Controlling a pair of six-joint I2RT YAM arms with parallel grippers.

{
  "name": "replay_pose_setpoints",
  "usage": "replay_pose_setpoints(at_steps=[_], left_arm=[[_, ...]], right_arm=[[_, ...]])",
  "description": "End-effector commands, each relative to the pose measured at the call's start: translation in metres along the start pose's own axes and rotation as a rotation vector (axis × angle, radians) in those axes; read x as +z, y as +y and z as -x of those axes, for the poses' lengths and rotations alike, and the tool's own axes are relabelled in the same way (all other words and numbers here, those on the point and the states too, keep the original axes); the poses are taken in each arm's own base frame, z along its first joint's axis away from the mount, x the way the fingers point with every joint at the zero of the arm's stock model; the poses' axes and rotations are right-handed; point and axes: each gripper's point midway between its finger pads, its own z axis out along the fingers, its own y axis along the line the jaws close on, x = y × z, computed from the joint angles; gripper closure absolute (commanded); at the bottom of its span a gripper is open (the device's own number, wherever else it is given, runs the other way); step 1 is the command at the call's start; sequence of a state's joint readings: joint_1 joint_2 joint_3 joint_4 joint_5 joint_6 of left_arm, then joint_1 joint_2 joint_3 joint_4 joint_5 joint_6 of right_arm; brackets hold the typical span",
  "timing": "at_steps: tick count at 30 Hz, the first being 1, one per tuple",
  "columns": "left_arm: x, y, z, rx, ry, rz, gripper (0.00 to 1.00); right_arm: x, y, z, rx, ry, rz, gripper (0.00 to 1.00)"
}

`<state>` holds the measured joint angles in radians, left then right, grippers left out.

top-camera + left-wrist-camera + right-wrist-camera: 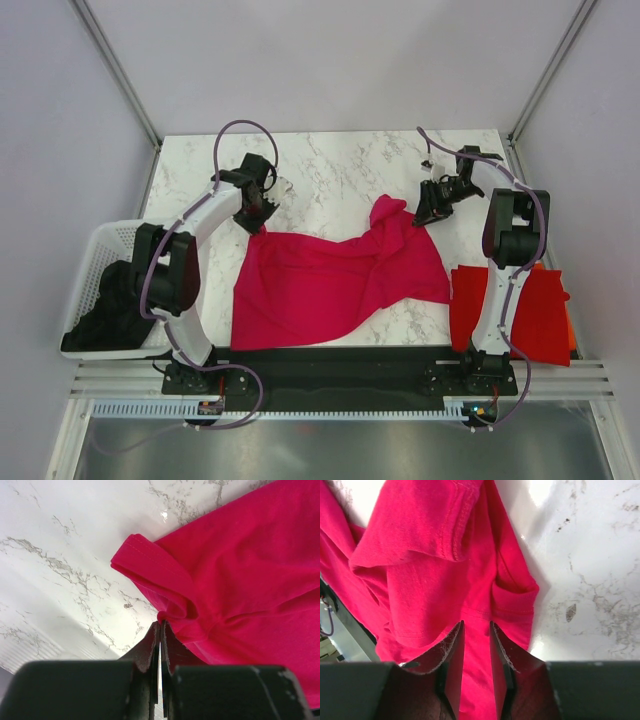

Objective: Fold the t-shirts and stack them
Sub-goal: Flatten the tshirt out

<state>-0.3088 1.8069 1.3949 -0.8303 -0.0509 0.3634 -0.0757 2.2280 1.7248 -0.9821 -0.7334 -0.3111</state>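
A crimson-pink t-shirt [340, 280] lies rumpled across the middle of the marble table [340, 170]. My left gripper [256, 214] is at the shirt's far left corner. In the left wrist view its jaws [160, 624] are shut, with a small bunch of the shirt's [240, 570] edge pinched at the tips, next to a sleeve. My right gripper [432, 208] is over the shirt's bunched far right part. In the right wrist view its jaws [476, 624] stand apart, with the shirt's cloth [420, 570] beneath and between them. A folded bright red shirt [525, 310] lies at the near right, with an orange edge [572, 338] showing under it.
A white slatted basket [95, 250] holding dark cloth [110, 310] stands off the table's left side. Grey walls with metal corner posts close in the far side. A black base rail [340, 365] runs along the near edge.
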Motion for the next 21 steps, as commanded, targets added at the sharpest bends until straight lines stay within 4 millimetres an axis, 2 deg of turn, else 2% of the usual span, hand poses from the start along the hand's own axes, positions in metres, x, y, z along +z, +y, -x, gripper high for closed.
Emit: replay_pose_setpoints(at_steps=[1,21], left_arm=[[0.002,0.007,0.009,0.015,-0.027,0.013,0.98],[0.005,0.005,0.01,0.011,-0.022,0.0,0.98]], right_arm=[[-0.007,-0.004,0.011,-0.064,-0.018,-0.039,0.66],[0.002,-0.008,0.007,-0.041,0.0,-0.021,0.69]])
